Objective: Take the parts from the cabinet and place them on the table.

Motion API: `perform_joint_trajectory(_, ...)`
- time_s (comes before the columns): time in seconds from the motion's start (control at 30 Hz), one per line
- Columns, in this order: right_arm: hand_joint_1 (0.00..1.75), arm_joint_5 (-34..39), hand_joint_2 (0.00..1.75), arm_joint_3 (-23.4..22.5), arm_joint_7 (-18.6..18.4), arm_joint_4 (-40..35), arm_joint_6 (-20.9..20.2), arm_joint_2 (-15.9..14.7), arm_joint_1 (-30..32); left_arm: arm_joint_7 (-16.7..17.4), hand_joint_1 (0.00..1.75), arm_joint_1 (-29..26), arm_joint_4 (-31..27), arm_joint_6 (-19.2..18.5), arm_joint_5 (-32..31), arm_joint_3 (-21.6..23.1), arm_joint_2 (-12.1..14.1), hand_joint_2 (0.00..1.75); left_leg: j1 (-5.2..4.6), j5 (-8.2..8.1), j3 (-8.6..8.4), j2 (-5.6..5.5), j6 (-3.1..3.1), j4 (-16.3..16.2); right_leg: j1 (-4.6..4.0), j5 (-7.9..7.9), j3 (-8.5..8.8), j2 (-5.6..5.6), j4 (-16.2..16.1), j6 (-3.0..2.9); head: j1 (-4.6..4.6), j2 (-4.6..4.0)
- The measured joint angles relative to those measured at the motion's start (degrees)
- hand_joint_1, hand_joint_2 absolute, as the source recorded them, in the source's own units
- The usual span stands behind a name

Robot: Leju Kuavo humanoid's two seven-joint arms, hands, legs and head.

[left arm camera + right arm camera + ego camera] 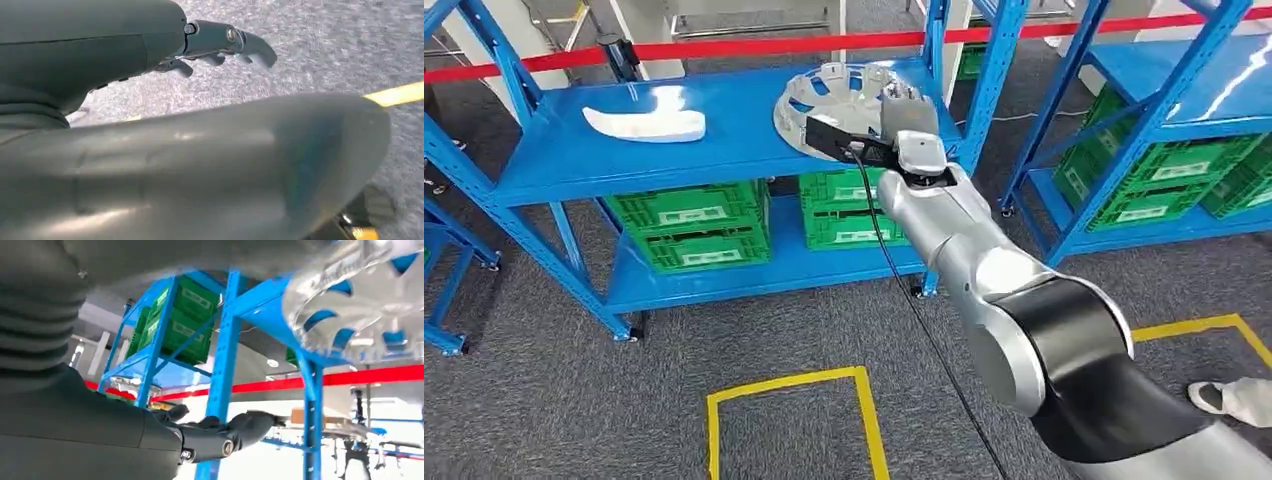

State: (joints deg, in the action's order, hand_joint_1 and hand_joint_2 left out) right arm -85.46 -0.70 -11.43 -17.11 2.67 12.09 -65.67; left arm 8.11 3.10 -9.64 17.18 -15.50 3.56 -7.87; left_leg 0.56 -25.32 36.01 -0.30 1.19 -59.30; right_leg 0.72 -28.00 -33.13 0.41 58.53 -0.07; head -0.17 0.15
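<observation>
A silver spoked wheel cover point(839, 100) lies at the right end of the blue rack's upper shelf point(724, 150). A white curved part point(646, 122) lies on the same shelf to the left. My right hand point(906, 108) reaches over the wheel cover's right rim. In the right wrist view its dark fingers point(220, 432) are stretched out and apart, with the wheel cover point(360, 305) just beyond them and nothing between them. My left hand point(215, 42) hangs over the grey carpet, fingers apart, holding nothing.
Green crates point(694, 225) fill the rack's lower shelf. A second blue rack with green crates point(1164, 180) stands to the right. Red barrier tape point(724, 48) runs behind. Yellow floor lines point(794, 385) mark the carpet. A person's shoe point(1229, 397) is at the lower right.
</observation>
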Motion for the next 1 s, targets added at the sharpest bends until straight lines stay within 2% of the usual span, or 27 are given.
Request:
perform_joint_trajectory(0.03,0.00,0.00,1.75,0.00,-0.02,0.00,0.00,0.00,-0.13,0.00,0.00,-0.05,0.00,0.00,0.00,0.00,0.07,0.00,0.18,0.10,-0.39,-0.02,-0.64,0.40,0.06,-0.35,0.16,0.00,0.03,0.48,-0.09,0.02)
perform_joint_trajectory(0.07,0.00,0.00,1.75,0.00,-0.02,-0.04,0.00,-0.17,-0.19,-0.06,0.00,-0.07,0.00,-0.07,0.00,0.00,0.11,0.00,0.33,0.05,-0.69,-0.01,-1.08,0.69,0.26,-0.94,-0.28,-0.14,1.22,0.69,0.02,0.00)
perform_joint_trajectory(0.1,0.00,0.00,1.75,0.00,-0.02,-0.02,0.00,-0.26,-0.43,-0.07,0.00,-0.01,0.00,-0.04,0.00,0.00,0.11,0.00,0.34,-0.10,-0.79,0.02,-1.46,0.72,0.19,-2.39,-1.92,-0.17,4.30,0.78,0.09,0.02)
perform_joint_trajectory(0.17,0.00,0.00,1.75,0.00,0.02,0.00,-0.09,-0.26,-0.34,-0.04,0.00,0.09,0.00,-0.02,0.00,0.00,0.11,0.00,0.25,-0.43,-0.93,0.04,-1.87,0.65,0.16,-6.06,-6.93,-0.16,13.36,1.03,0.11,0.00)
perform_joint_trajectory(0.2,0.00,0.04,1.75,0.00,-0.07,0.00,-0.11,-0.31,-0.01,-0.04,0.00,0.07,0.00,0.02,0.00,0.00,0.11,0.00,0.19,-0.60,-1.07,0.03,-2.00,0.59,0.15,-7.18,-9.60,-0.16,17.77,1.05,0.13,0.00)
perform_joint_trajectory(0.23,0.00,0.09,1.75,0.00,-0.13,0.00,-0.13,-0.37,0.26,-0.02,0.00,0.01,0.02,0.07,0.00,0.00,0.13,0.00,0.14,-0.80,-1.24,-0.02,-2.00,0.51,0.15,-6.74,-10.99,-0.16,19.28,1.00,0.13,0.02)
perform_joint_trajectory(0.27,0.00,0.09,1.75,0.00,-0.11,0.00,-0.15,-0.46,0.39,0.04,0.00,-0.05,0.04,0.09,0.00,0.00,0.13,0.00,0.10,-1.06,-1.54,-0.13,-1.99,0.42,0.14,-4.85,-10.81,-0.16,17.75,0.81,0.13,0.02)
perform_joint_trajectory(0.3,0.00,0.09,1.75,0.00,-0.04,0.00,-0.15,-0.46,0.37,0.09,0.00,-0.07,0.04,0.11,0.02,0.00,0.13,0.00,0.07,-1.32,-1.82,-0.22,-1.90,0.34,0.11,-2.19,-9.55,-0.16,14.26,0.56,0.13,0.02)
perform_joint_trajectory(0.33,0.00,0.09,1.75,0.00,-0.02,0.00,-0.13,-0.46,0.22,0.09,0.00,-0.05,0.04,0.13,0.02,0.00,0.13,0.00,0.00,-1.71,-2.29,-0.28,-1.75,0.23,-0.02,1.35,-7.00,-0.16,8.35,0.16,0.13,0.02)
perform_joint_trajectory(0.37,0.00,0.09,1.75,0.00,-0.02,0.00,-0.11,-0.50,0.05,0.09,0.00,-0.05,0.04,0.13,0.04,0.00,0.09,0.00,-0.01,-2.10,-2.64,-0.29,-1.48,0.19,-0.22,4.06,-4.56,-0.17,2.80,-0.37,0.13,0.00)
perform_joint_trajectory(0.4,0.00,0.11,1.75,0.00,0.02,0.00,-0.09,-0.50,-0.15,0.09,0.00,-0.03,0.09,0.13,0.07,0.00,0.02,0.00,-0.12,-2.31,-2.61,-0.25,-1.17,0.15,-0.43,2.96,-3.66,-0.28,1.61,-0.90,-0.06,0.02)
perform_joint_trajectory(0.47,0.00,0.13,1.75,0.02,0.04,0.00,-0.13,-0.46,-0.25,0.09,0.00,0.13,0.09,0.18,0.22,0.00,0.04,0.00,-0.04,-2.31,-2.47,-0.27,-0.40,0.21,-0.89,2.92,-3.54,-0.14,0.60,-0.87,-0.04,0.02)
perform_joint_trajectory(0.5,0.00,0.13,1.75,0.02,0.02,0.00,-0.15,-0.46,-0.25,0.09,0.00,0.08,0.09,0.15,0.22,0.00,0.00,0.00,0.02,-2.34,-2.60,-0.29,-0.15,0.48,-1.01,2.74,-3.52,-0.12,0.69,-1.13,-0.02,0.02)
perform_joint_trajectory(0.57,0.00,0.13,1.75,0.02,-0.02,-0.02,-0.13,-0.55,-0.40,0.11,0.00,-0.03,0.04,0.22,0.22,0.00,0.09,0.00,0.01,-2.84,-2.62,-0.18,0.56,0.29,-0.23,2.91,-2.64,-0.16,-0.22,-1.57,0.02,0.02)
perform_joint_trajectory(0.6,0.00,0.11,1.75,0.02,0.02,-0.02,-0.15,-0.55,-0.53,0.07,0.00,0.00,0.04,0.24,0.22,0.00,0.11,0.00,-0.07,-3.67,-1.98,-0.07,0.90,-1.49,-0.14,2.76,-2.26,-0.13,-0.37,-1.92,-0.24,0.02)
perform_joint_trajectory(0.67,0.00,0.11,1.75,0.02,0.04,-0.02,-0.15,-0.52,-0.58,0.04,0.00,0.11,0.04,0.22,0.22,0.00,0.17,0.00,0.15,-7.27,2.47,-0.03,1.46,-9.97,-0.14,2.39,-1.84,-0.18,-0.36,-2.39,-0.28,0.02)
perform_joint_trajectory(0.7,0.00,0.11,1.75,0.02,0.04,0.00,-0.20,-0.52,-0.44,0.04,0.00,0.08,0.04,0.22,0.22,0.00,0.20,0.00,0.17,-8.62,5.04,-0.02,1.64,-14.31,-0.15,2.17,-1.67,-0.18,-0.35,-2.41,-0.26,0.00)
perform_joint_trajectory(0.73,0.00,0.13,1.75,0.02,0.02,0.00,-0.20,-0.50,-0.25,0.07,0.00,-0.01,0.07,0.22,0.22,0.00,0.20,0.00,0.18,-8.81,7.04,-0.02,1.79,-17.25,-0.15,1.94,-1.44,-0.16,-0.31,-2.41,-0.26,0.02)
perform_joint_trajectory(0.77,0.00,0.13,1.75,0.02,0.02,0.00,-0.20,-0.50,-0.11,0.09,0.00,-0.12,0.07,0.22,0.22,0.00,0.20,0.00,0.25,-7.13,7.37,-0.01,1.85,-16.60,-0.13,1.66,-1.10,-0.12,-0.25,-2.34,-0.26,0.02)
perform_joint_trajectory(0.8,0.00,0.13,1.75,0.02,0.02,0.00,-0.20,-0.50,-0.10,0.09,0.00,-0.14,0.09,0.22,0.22,0.00,0.24,0.00,0.33,-4.72,6.45,0.01,1.83,-13.75,-0.10,1.36,-0.79,-0.07,-0.17,-2.24,-0.26,0.02)
perform_joint_trajectory(0.87,0.00,0.13,1.75,0.02,0.02,0.00,-0.20,-0.46,-0.24,0.09,0.00,-0.10,0.09,0.22,0.22,0.00,0.39,0.00,0.42,1.49,2.07,0.14,1.68,-3.47,0.02,0.47,0.12,-0.05,0.19,-1.80,-0.26,0.02)
perform_joint_trajectory(0.9,0.00,0.13,1.75,0.02,0.02,0.00,-0.20,-0.42,-0.36,0.09,0.00,-0.10,0.11,0.24,0.22,0.00,0.39,0.00,0.26,1.07,0.63,0.18,1.51,-1.08,-0.12,0.04,0.31,-0.05,0.30,-1.37,-0.28,0.02)
perform_joint_trajectory(0.93,0.00,0.15,1.75,0.02,0.00,0.00,-0.20,-0.44,-0.56,0.07,0.00,-0.04,0.15,0.24,0.22,0.00,0.37,0.00,-0.02,0.59,-0.17,0.09,1.08,0.39,-0.29,-0.14,0.03,0.06,0.68,-1.04,-0.46,0.02)
perform_joint_trajectory(0.97,0.00,0.15,1.75,0.02,0.00,0.00,-0.22,-0.42,-0.58,0.07,0.00,0.10,0.13,0.28,0.22,0.00,0.37,0.00,-0.02,0.48,0.14,0.03,0.46,-0.03,-0.31,0.00,-0.08,0.02,0.42,-0.77,-0.33,0.02)
perform_joint_trajectory(1.0,0.00,0.15,1.75,0.02,0.00,0.00,-0.24,-0.42,-0.53,0.06,0.00,0.10,0.13,0.31,0.24,0.00,0.37,0.00,-0.06,0.26,0.20,-0.01,0.09,-0.07,-0.30,-0.09,0.00,0.00,0.25,-0.54,-0.31,0.00)
